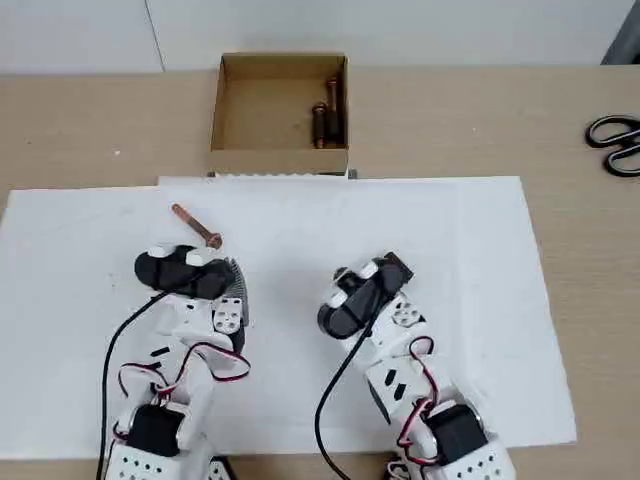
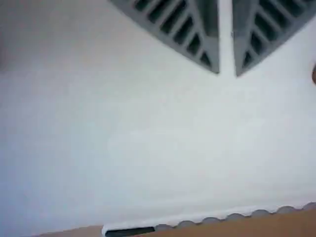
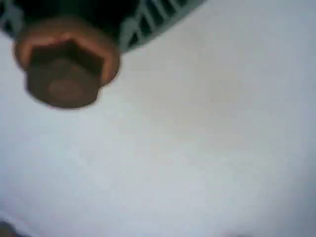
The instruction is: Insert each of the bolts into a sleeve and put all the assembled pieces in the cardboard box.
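Two arms sit low over the white paper sheet [image 1: 450,300] in the high view. The left gripper [image 1: 232,272] is just beside a loose bolt [image 1: 195,225], which lies flat on the sheet with its head end nearest the arm. The right gripper [image 1: 392,268] is near the middle of the sheet. The cardboard box [image 1: 232,110] stands on the wooden surface [image 1: 100,120] just past the sheet's far edge, and assembled pieces [image 1: 328,112] lie against its right wall. Scissors [image 1: 615,145] lie well apart, off to the side.

In the left wrist view, the grey fingers [image 2: 197,34] are drawn almost together with a thin slit between them. They grasp nothing and there is bare sheet beneath.

In the right wrist view, the right gripper [image 3: 84,24] is clenched on a held bolt [image 3: 64,74], whose brown hex head points toward the camera above the sheet.

The bolts look like rigid metal, small but dense, with smooth round shanks. The loose one would probably roll if nudged from the side. The safest hold is likely across the shank close to the head, squeezed squarely. That leaves the plain end free to enter a sleeve, and the head acts as a stop against slipping.
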Action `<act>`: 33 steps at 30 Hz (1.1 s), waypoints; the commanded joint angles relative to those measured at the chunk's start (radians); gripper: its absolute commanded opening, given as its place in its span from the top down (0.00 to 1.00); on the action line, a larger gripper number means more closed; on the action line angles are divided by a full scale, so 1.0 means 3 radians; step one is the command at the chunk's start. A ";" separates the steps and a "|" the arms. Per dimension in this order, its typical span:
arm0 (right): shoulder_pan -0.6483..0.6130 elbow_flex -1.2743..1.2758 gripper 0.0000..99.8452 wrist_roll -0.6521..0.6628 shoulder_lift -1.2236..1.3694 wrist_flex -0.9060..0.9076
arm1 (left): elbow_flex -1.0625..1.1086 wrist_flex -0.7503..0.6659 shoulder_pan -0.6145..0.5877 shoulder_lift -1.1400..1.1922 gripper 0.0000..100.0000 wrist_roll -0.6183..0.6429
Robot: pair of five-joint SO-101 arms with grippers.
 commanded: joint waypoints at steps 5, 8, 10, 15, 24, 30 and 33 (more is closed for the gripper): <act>0.0125 -0.0598 1.00 0.0020 0.0519 -0.0243 | -0.0008 0.0317 -0.0005 -0.0020 0.99 -0.0783; 0.0253 -0.0915 1.00 0.0015 0.1148 -0.0601 | -0.0008 0.0322 -0.0026 -0.0020 0.99 -0.0655; 0.0315 -0.1207 1.00 0.0010 0.1690 -0.0816 | -0.0008 0.0322 -0.0026 -0.0015 0.99 -0.0634; 0.0325 -0.2204 1.00 0.0005 0.3107 -0.1148 | -0.0008 0.0394 -0.0026 -0.0015 0.99 -0.0634; 0.0315 -0.4112 1.00 0.0000 0.5199 -0.1245 | -0.0008 0.0414 -0.0005 -0.0015 0.99 -0.0634; 0.0330 -0.5411 1.00 0.0026 0.6396 -0.1245 | -0.0008 0.0414 -0.0010 -0.0015 0.99 -0.0634; 0.0330 -0.6004 1.00 0.0026 0.6969 -0.1245 | -0.0008 0.0414 -0.0010 -0.0015 0.99 -0.0634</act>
